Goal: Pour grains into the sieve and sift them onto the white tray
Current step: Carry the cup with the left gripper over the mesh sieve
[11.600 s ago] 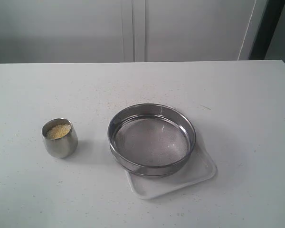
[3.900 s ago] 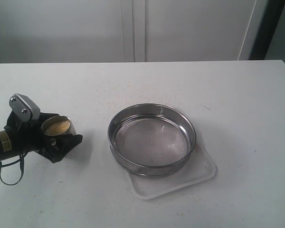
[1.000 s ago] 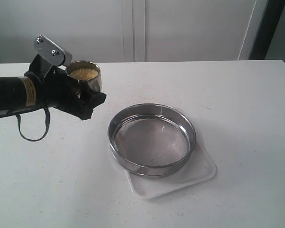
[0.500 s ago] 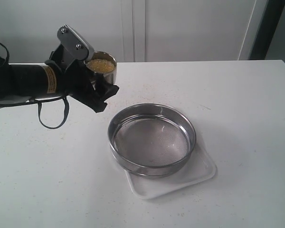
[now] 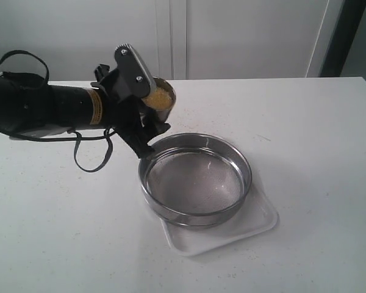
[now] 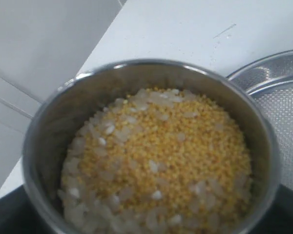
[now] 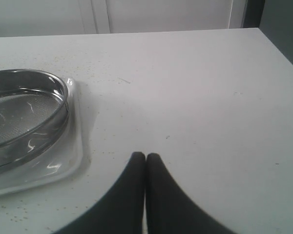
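Observation:
My left gripper (image 5: 151,108) is shut on a small steel cup (image 5: 165,101), held in the air over the far left rim of the sieve (image 5: 244,166). The cup leans towards the sieve and is full of yellow and whitish grains (image 5: 160,96). In the left wrist view the grains (image 6: 156,156) fill the cup (image 6: 44,117), and a part of the sieve (image 6: 283,92) shows beyond it. The sieve's mesh looks bare. It rests on the white tray (image 5: 259,221). My right gripper (image 7: 145,156) is shut on nothing, low over the table beside the tray (image 7: 74,146) and the sieve (image 7: 24,112).
The white table (image 5: 305,122) carries a scatter of loose grains around the tray. A pale wall with cabinet panels (image 5: 232,36) stands behind the table's far edge. A black cable (image 5: 88,162) hangs in a loop under the left arm.
The left arm has carried the cup to the right, from the table left of the sieve to above the sieve's rim. The cup now leans towards the sieve. The right gripper was already shut and has not moved.

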